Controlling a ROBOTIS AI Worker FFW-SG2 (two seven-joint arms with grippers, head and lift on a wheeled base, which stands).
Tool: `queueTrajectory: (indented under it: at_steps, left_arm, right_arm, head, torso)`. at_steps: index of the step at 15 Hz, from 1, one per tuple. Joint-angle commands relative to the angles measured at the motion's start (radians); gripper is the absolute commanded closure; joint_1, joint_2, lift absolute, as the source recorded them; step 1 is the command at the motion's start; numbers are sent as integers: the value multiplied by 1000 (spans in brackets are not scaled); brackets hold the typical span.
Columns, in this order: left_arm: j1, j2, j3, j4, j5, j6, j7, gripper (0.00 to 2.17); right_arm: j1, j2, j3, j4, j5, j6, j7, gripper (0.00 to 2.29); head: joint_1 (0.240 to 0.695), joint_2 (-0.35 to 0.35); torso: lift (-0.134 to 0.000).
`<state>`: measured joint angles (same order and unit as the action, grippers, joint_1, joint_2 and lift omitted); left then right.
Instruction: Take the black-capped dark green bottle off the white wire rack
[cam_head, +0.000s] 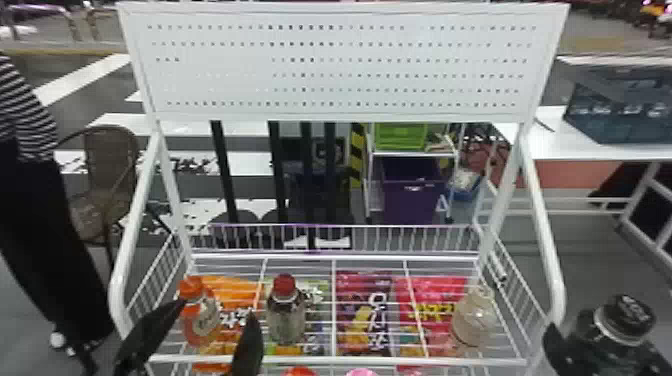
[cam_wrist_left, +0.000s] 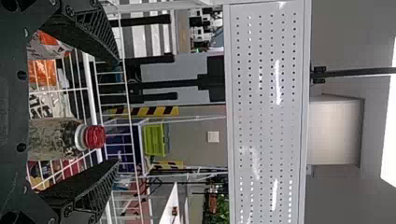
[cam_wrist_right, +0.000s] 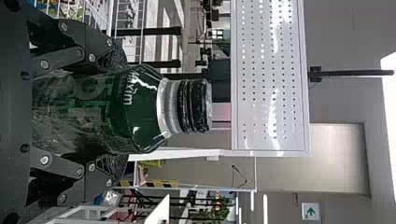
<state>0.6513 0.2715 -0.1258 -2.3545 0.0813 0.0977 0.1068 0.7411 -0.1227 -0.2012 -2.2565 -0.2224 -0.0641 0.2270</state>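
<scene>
The right pincer (cam_head: 553, 345) holds the dark green bottle (cam_head: 592, 345) upright, outside the right edge of the white wire rack (cam_head: 320, 360). The left pincer (cam_head: 218, 311) is wide, near the front-left corner.

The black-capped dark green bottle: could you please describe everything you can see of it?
The black-capped dark green bottle looks like glossy, see-through plastic, with pale lettering, rounded shoulders, a pale collar and a ridged black cap, in place. It is roughly upright, clear of the white wire rack, beyond its right side, held between the fingers of the right claw.
</scene>
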Motion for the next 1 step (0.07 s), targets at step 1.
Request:
queueTrajectory:
  at_steps: [1]
  left_arm:
    - [-2,0,0,-2,0,6,-1,144]
  right_arm:
    - [-2,0,0,0,0,8,0,1460]
  head:
    - [499,0]
  torso:
    - [0]
